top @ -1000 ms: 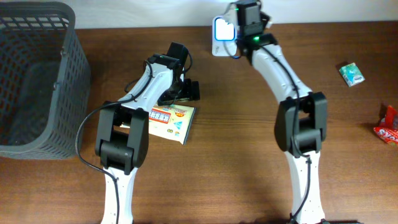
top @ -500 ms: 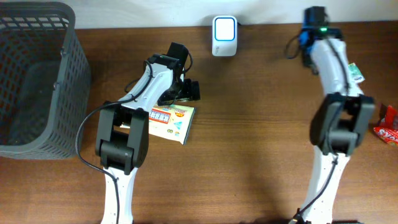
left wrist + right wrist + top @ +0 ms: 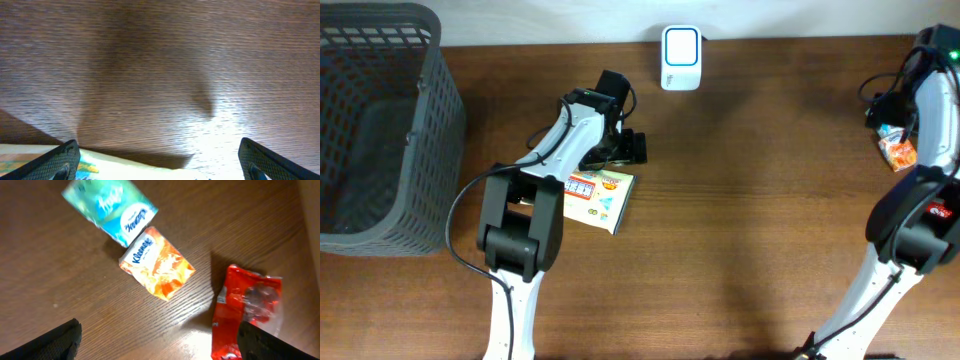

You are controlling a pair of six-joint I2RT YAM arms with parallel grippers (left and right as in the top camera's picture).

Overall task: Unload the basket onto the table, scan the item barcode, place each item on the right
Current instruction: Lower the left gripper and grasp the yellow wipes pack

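Both pincers gape wide and empty, the right gripper (image 3: 160,330) over the orange tissue pack (image 3: 157,262) at the overhead view's far right, beside a teal pack (image 3: 110,210) and a red bag (image 3: 247,312) — the left gripper (image 3: 157,150) over the colourful box (image 3: 600,195) left of centre — the scanner (image 3: 681,45) at top centre.

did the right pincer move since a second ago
Yes. The right pincer was up at the white scanner; it has swung far to the right of it and now hangs open over the tissue packs.
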